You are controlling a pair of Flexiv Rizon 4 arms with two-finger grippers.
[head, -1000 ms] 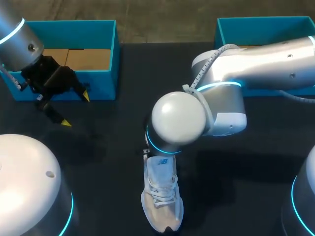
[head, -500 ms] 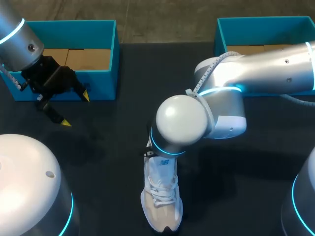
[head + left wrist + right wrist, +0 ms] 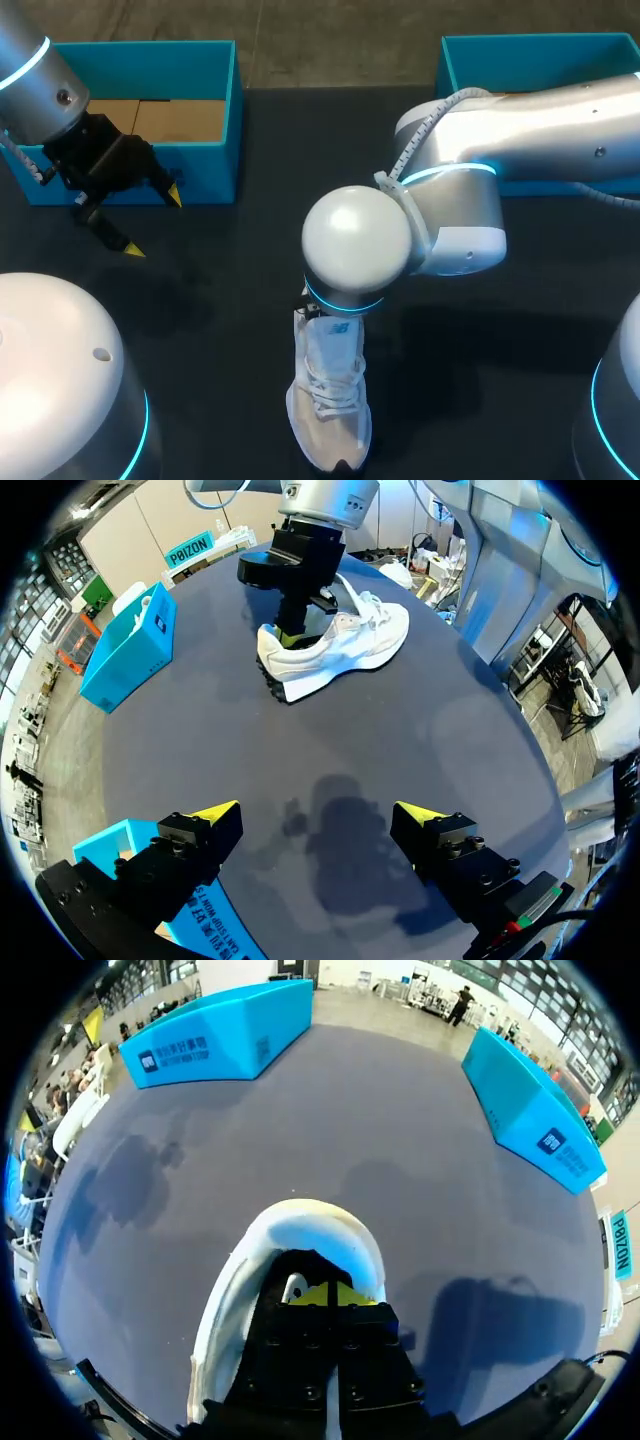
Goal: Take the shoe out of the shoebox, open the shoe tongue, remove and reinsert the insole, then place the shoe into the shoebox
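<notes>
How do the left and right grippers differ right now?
The left gripper has its yellow-tipped fingers spread wide; the right gripper has them closed together. The left gripper hangs over the dark table, holding nothing; the right gripper sits inside the white lace-up shoe. Both are black.

Shoe matt cloth; table smooth matt; shoebox card; right arm glossy

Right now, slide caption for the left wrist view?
Open left gripper hovers over the table; ahead, the right gripper is down inside the white shoe.
</notes>
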